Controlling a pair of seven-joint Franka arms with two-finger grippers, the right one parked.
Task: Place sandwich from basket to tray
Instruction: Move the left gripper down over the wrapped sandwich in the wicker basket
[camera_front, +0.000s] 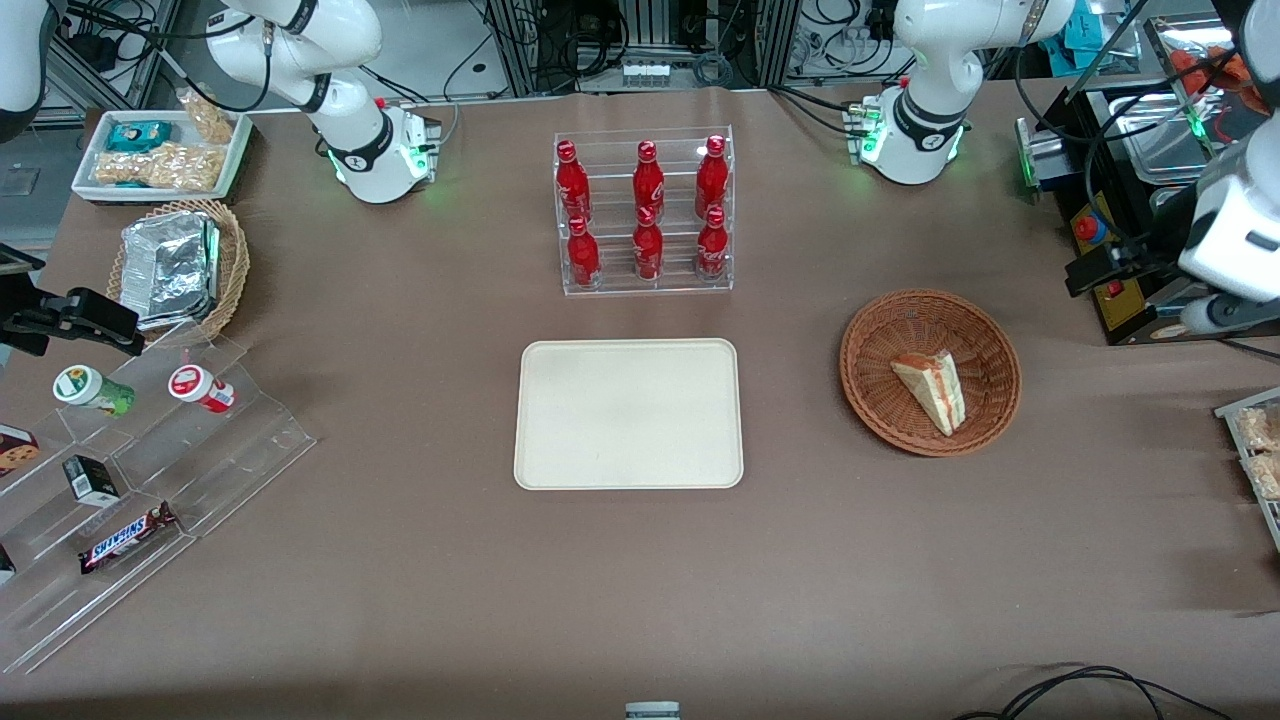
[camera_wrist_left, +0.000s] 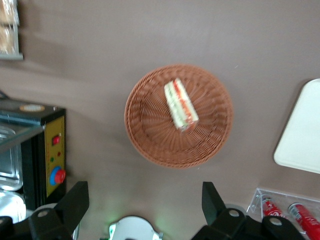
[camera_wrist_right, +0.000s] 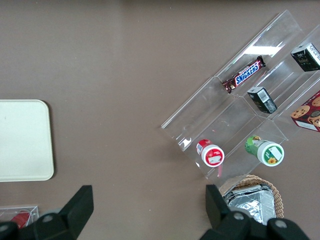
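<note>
Overhead, the left arm's gripper hangs high above the brown-covered table with its two black fingers spread wide and nothing between them. In the left wrist view it looks straight down at the reddish-brown wicker basket, well clear of its rim.

The sandwich lies inside the basket, a white bread wedge on its side with its pink-red and green layered edge showing. It touches only the woven floor of the basket.

Beside the basket, toward the middle of the table, sits the cream-coloured tray, flat with nothing on it. Tray and basket are apart, with bare tablecloth between them.

Farther from the front camera than the tray stands a clear acrylic rack holding six red bottles upright in two rows.

Toward the working arm's end of the table, just beside the basket, stands a black control box with red buttons.
</note>
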